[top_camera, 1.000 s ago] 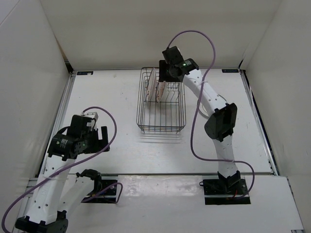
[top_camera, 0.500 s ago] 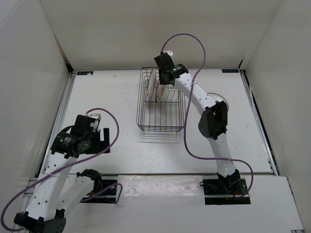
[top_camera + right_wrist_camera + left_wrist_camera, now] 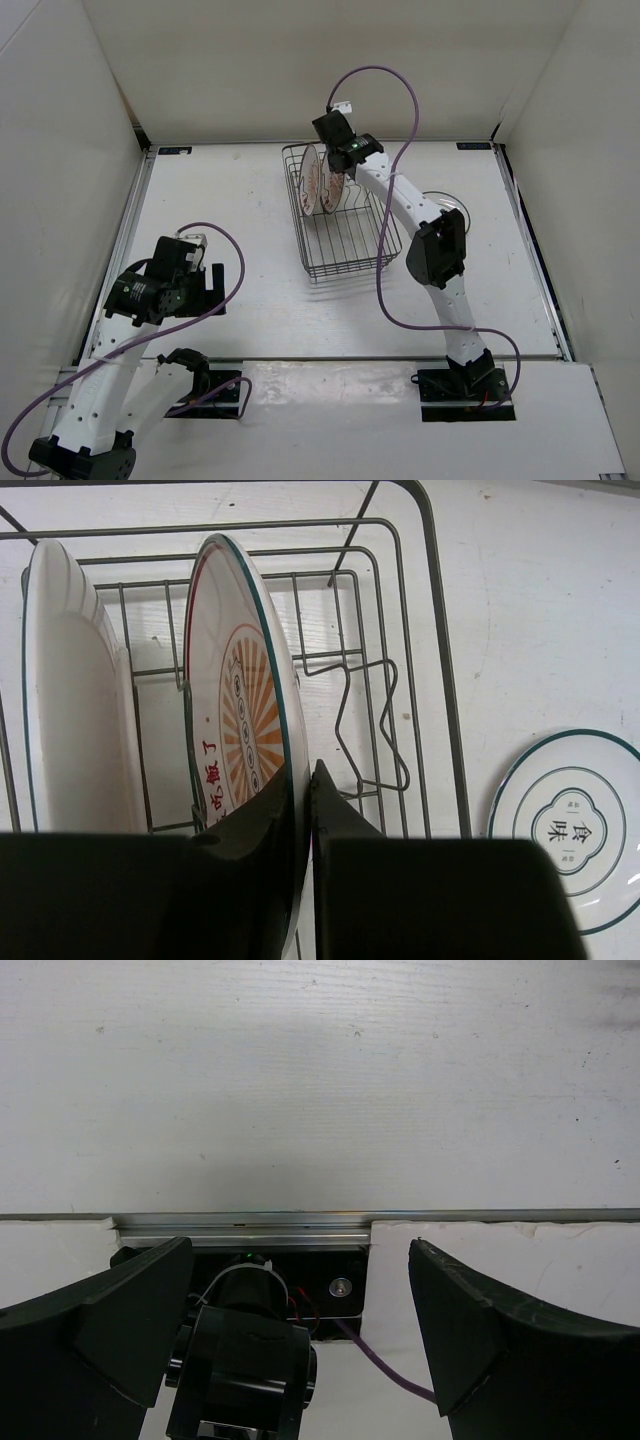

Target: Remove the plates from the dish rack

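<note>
The dish rack (image 3: 350, 240), a dark wire basket, stands skewed at the table's back middle. Two plates stand upright in its far end. In the right wrist view the orange sunburst plate (image 3: 240, 715) has its rim pinched between my right gripper's (image 3: 302, 790) fingers. A plain white-backed plate (image 3: 70, 720) stands one slot to its left. From above, my right gripper (image 3: 335, 168) reaches down over the held plate (image 3: 329, 187). A third plate with grey lines (image 3: 570, 825) lies flat on the table, right of the rack. My left gripper (image 3: 300, 1260) hangs open and empty.
The rack's upright divider prongs (image 3: 375, 720) stand just right of the held plate. The left arm's base and purple cable (image 3: 400, 1365) lie under the left gripper (image 3: 205, 288) at the near left. White walls close the table's back and sides.
My right gripper has shut on the sunburst plate's rim. The rack has swung, its near end shifting to the right. The left arm has barely moved.
</note>
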Controlling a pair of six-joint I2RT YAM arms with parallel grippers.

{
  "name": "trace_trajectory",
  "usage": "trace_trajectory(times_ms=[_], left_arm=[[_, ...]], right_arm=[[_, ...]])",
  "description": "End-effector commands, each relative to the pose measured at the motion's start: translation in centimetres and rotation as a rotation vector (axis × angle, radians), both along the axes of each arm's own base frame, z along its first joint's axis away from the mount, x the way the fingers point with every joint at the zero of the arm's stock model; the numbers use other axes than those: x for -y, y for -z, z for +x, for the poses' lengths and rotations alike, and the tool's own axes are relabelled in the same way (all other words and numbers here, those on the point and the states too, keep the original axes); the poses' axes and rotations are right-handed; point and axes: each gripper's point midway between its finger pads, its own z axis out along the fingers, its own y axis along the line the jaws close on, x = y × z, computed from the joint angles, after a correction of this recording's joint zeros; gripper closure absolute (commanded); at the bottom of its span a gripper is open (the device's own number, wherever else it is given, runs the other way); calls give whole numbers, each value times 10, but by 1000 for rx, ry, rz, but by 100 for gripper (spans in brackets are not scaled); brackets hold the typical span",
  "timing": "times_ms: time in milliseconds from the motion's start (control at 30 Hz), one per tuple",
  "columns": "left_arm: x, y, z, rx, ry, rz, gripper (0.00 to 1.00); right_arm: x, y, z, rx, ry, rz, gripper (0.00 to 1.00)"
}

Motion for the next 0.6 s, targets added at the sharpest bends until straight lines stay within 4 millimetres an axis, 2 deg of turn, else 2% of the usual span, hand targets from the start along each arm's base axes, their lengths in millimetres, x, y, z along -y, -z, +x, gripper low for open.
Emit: trace_trajectory(times_ms=[0, 167, 233, 267, 333, 367, 433, 467, 533, 567], left_arm=[[-12, 4, -32, -118, 8, 55, 1], [-12, 4, -32, -119, 10, 52, 1], [-11, 3, -31, -113, 12, 45, 1], [-10, 3, -31, -111, 13, 43, 1], [-10, 3, -31, -109, 14, 42, 1], [-10, 3, -30, -107, 14, 44, 1], [-11, 2, -28, -98, 15, 49, 1], [-12, 1, -27, -94, 13, 52, 1], [-12, -2, -23, -82, 10, 55, 1], [-11, -5, -20, -75, 11, 55, 1]], right_arm=[[-10, -50, 11, 138, 16, 88, 100], [-1, -100, 14, 259, 61, 119, 100], [2, -114, 14, 296, 69, 120, 100], [7, -134, 11, 335, 70, 127, 100], [16, -152, 9, 373, 77, 102, 100], [26, -175, 3, 415, 99, 108, 100], [41, -192, -6, 438, 99, 60, 100], [56, -212, -14, 477, 133, 54, 100], [77, -230, -27, 500, 143, -2, 100], [91, -227, -30, 496, 186, -30, 100]])
